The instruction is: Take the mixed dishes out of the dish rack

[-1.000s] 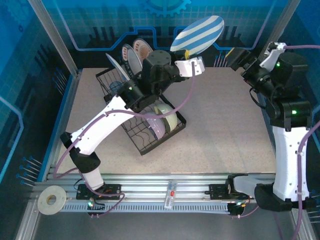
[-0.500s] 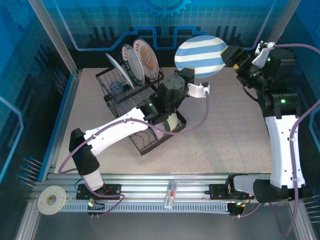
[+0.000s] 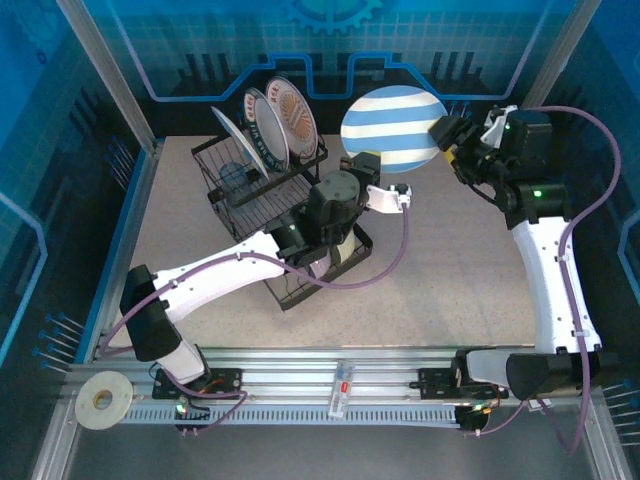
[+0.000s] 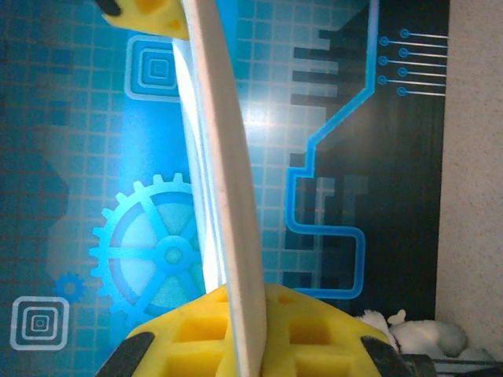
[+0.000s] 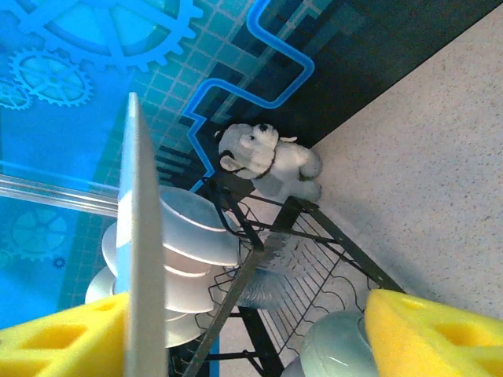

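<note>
Dishes stand in the rack, a black wire frame set askew on our speckled counter. At its raised far end three plates stand on edge side by side, round and glossy, one with an orange-patterned rim. A clear ribbed tumbler sits among the wires near them, and a pale green bowl lies in the low tray, partly hidden by the left arm. A white dog sits just behind the rack, by the back wall.

We see the striped plate out of the rack, in the air over the counter's far side, between the two arms. It is thin, round and banded blue and white. The left fingers are clamped on its lower rim, with yellow pitted foam pads pressed to both faces. The right fingers stand wide astride the opposite rim: one pad lies against the plate, the other is well apart from it.
</note>
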